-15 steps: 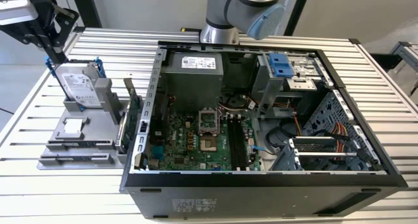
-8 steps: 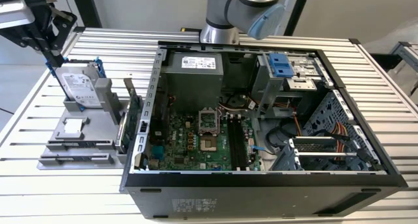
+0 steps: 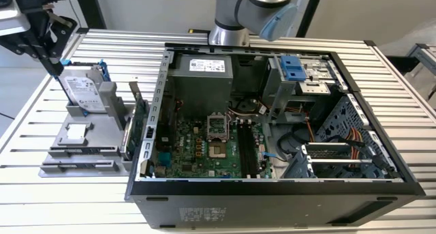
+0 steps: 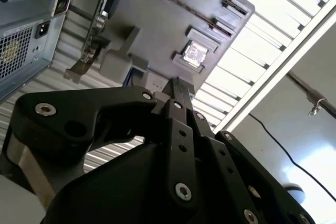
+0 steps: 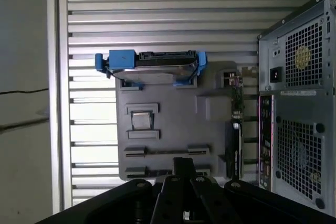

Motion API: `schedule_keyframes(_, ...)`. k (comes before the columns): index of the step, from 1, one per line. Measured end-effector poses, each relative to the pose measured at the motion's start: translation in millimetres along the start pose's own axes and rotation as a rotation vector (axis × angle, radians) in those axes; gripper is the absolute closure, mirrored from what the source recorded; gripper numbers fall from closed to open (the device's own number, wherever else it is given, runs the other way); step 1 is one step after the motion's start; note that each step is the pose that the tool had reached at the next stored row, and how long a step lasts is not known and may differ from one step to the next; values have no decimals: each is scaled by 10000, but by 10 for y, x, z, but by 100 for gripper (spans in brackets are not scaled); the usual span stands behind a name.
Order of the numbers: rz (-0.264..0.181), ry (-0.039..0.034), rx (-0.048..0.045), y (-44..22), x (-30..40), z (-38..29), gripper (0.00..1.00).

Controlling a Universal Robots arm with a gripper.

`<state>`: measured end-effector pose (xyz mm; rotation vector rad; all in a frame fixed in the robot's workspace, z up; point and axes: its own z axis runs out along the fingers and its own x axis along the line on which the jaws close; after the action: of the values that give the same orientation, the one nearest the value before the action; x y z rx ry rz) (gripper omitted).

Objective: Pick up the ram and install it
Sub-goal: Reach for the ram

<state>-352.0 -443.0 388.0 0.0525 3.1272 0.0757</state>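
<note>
My gripper hangs at the exterior view's far left, above the far end of a grey parts holder, beside the hard drive. Its black fingers meet at the tip with nothing between them, and in the first wrist view the gripper also looks shut. A thin dark strip that I take for the ram stands on edge between two clips near the holder's front end; its chips and label are too small to make out. The open computer case lies beside the holder, with dark memory slots on its motherboard.
A silver hard drive in blue rails stands at the holder's far end. A green expansion card with a metal bracket stands between the holder and the case wall. The robot arm's base is behind the case. Everything rests on a slatted metal table.
</note>
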Motion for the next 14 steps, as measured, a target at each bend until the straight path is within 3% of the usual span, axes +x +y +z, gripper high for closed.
schedule_keyframes(14,18,59,3,-238,-8,-8,100)
